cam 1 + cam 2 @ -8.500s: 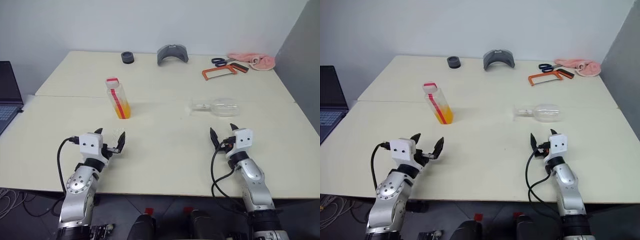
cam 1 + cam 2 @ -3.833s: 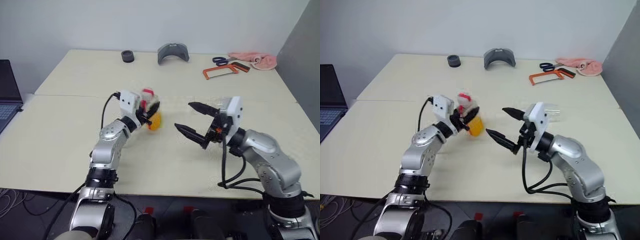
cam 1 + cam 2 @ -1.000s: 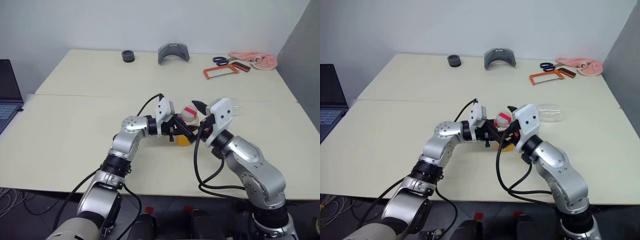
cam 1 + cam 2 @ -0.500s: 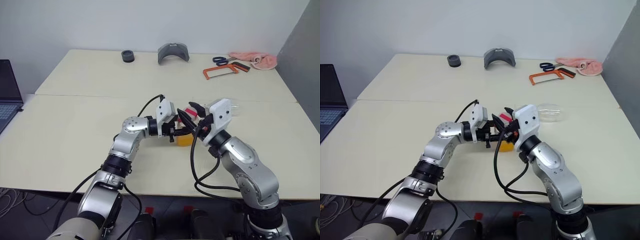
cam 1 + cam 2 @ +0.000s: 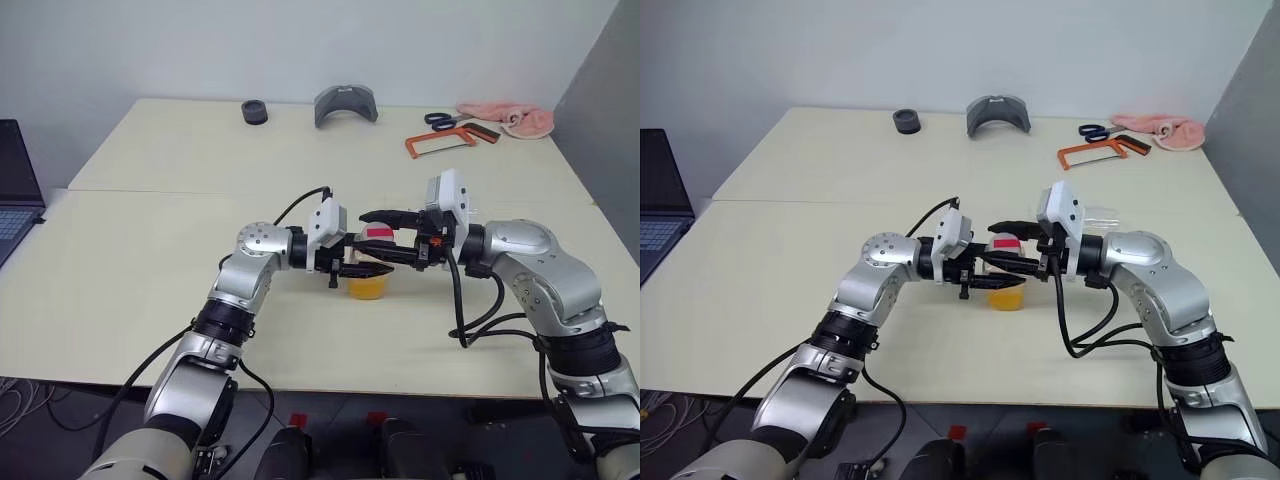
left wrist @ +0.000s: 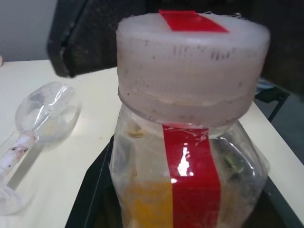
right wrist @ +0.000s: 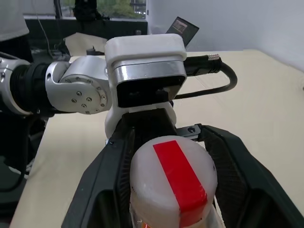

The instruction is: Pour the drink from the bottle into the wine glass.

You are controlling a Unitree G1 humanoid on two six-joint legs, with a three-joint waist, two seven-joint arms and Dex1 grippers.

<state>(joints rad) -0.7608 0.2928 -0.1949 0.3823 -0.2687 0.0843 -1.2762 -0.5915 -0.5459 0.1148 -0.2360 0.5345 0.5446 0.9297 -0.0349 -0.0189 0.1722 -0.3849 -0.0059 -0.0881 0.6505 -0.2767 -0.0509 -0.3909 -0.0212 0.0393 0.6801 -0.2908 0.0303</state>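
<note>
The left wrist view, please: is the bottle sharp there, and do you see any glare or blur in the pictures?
Left wrist view: the bottle is sharp, a white glare streak on its red label; the wine glass behind looks soft. Right wrist view: the cap is crisp, the far room hazier.

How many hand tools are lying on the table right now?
2, both at the far right end of the table: an orange-framed hacksaw, and blue-handled scissors just behind it, beside a pink cloth. None seem hidden.

bottle (image 5: pixel 368 270) mid-table, between both claws | wine glass (image 5: pixel 1098 217) behind-right (lying down)
</note>
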